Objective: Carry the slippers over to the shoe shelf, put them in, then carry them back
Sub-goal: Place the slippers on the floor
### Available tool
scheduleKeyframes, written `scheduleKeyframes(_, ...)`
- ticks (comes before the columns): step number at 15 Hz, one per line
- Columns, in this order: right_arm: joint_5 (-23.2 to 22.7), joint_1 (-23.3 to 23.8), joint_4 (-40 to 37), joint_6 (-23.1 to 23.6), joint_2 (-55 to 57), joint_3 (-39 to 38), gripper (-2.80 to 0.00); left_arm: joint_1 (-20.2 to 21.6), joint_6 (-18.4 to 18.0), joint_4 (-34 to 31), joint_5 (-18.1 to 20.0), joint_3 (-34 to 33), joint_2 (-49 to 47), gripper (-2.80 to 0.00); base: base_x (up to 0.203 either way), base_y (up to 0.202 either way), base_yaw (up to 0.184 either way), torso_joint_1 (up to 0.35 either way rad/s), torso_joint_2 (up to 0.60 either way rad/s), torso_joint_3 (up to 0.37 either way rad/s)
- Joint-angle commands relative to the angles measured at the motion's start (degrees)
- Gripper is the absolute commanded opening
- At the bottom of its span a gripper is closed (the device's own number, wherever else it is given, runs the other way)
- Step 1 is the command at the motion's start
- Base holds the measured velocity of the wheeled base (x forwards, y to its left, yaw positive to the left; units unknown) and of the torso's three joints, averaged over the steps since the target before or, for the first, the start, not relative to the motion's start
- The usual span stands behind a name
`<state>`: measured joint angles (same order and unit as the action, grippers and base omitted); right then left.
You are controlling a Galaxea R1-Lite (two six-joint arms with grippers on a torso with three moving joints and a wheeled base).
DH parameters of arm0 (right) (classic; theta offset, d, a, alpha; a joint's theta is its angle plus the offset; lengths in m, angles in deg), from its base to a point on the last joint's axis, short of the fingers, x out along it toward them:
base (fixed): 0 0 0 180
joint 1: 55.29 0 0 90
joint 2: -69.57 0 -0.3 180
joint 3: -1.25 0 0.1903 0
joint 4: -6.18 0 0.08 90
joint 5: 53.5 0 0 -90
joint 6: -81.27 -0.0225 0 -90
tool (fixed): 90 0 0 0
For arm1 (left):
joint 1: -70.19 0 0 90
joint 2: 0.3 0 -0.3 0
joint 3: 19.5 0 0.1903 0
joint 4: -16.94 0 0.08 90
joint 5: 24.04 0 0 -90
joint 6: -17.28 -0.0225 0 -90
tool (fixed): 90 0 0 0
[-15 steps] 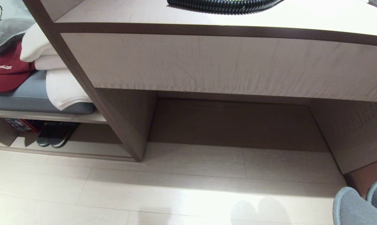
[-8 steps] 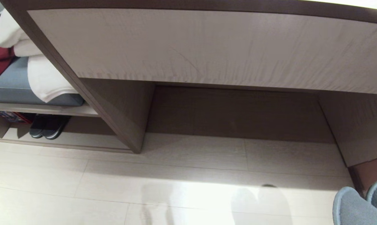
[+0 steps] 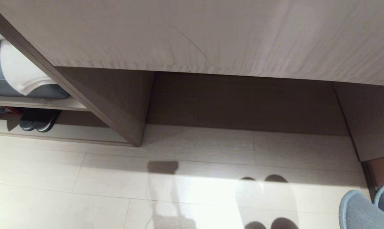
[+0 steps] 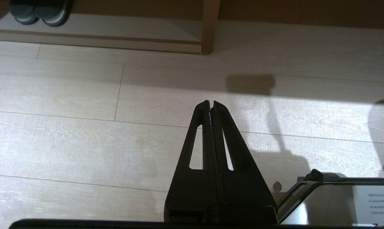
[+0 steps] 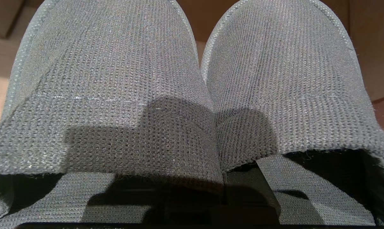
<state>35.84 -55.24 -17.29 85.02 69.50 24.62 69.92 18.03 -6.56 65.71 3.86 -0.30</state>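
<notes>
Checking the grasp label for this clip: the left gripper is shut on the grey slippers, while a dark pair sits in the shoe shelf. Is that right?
Wrong arm. The right gripper is shut on the slippers, as the right wrist view shows. The left gripper is shut on nothing, above bare floor in the left wrist view. The dark pair does sit in the shoe shelf.

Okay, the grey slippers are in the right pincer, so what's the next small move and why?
Probably turn the base left toward the shoe shelf. The right pincer is shut on the slippers, which hang at the head view's lower right, facing the floor-level recess. The shelf, holding a dark pair, sits far left. The left pincer is shut and empty.
</notes>
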Motion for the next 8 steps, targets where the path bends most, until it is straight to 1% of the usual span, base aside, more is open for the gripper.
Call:
scheduleKeyframes(1,1.1,0.1,0.2,-3.1,0.0,0.0,-2.8,0.1,2.0,0.1,-0.1,-0.1,-0.2,-2.8,0.0,0.0,0.0,0.009,0.0,-0.199)
scheduleKeyframes(2,1.1,0.2,0.2,-3.3,0.0,0.0,-2.8,0.1,-1.2,-0.1,0.0,-0.1,-0.2,-2.8,0.0,0.0,0.0,0.003,0.0,-0.188)
scheduleKeyframes(3,0.6,0.2,0.1,0.1,0.0,0.0,-2.8,0.1,-2.9,-0.3,0.2,-0.1,-0.1,-2.8,0.0,0.0,0.0,0.002,0.0,-0.201)
scheduleKeyframes(6,0.2,0.2,0.0,0.0,0.0,0.0,-2.8,0.1,-0.4,0.0,0.0,-0.1,0.0,-2.8,0.0,0.0,0.0,0.0,0.0,-0.196)
scheduleKeyframes(8,0.1,0.2,0.0,0.1,0.0,0.0,-2.8,0.1,-0.4,0.0,0.1,-0.1,0.0,-2.8,0.0,0.0,0.0,0.003,0.0,-0.201)
